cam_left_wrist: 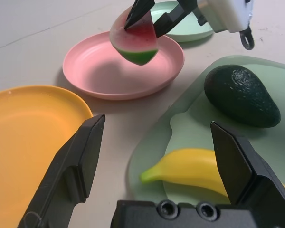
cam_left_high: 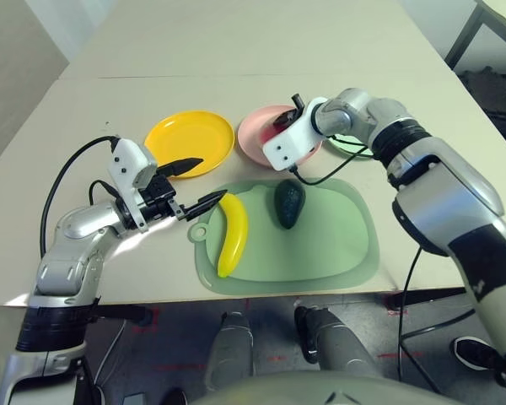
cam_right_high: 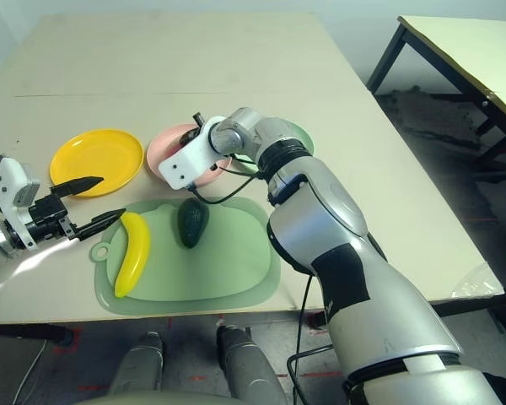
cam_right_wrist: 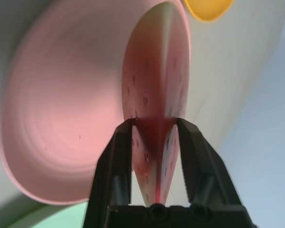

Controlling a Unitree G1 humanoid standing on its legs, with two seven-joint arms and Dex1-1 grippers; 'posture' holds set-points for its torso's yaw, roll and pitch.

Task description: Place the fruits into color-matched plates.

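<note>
your left gripper [cam_left_high: 194,183] sits low by the table's left edge, fingers wide apart and holding nothing, just in front of the yellow plate [cam_left_high: 191,142]. next comes the green mat [cam_left_high: 320,245] at the table's front edge. the banana [cam_left_high: 232,233] lies on its left side and the avocado [cam_left_high: 289,203] lies near its back edge, a little apart. behind the mat is the pink plate [cam_left_wrist: 104,71]. your right gripper [cam_right_wrist: 156,130] hangs over it, fingers pinching the tip of the watermelon wedge [cam_left_wrist: 135,40]. the mint plate [cam_left_wrist: 185,26] sits just right of the pink one.
</note>
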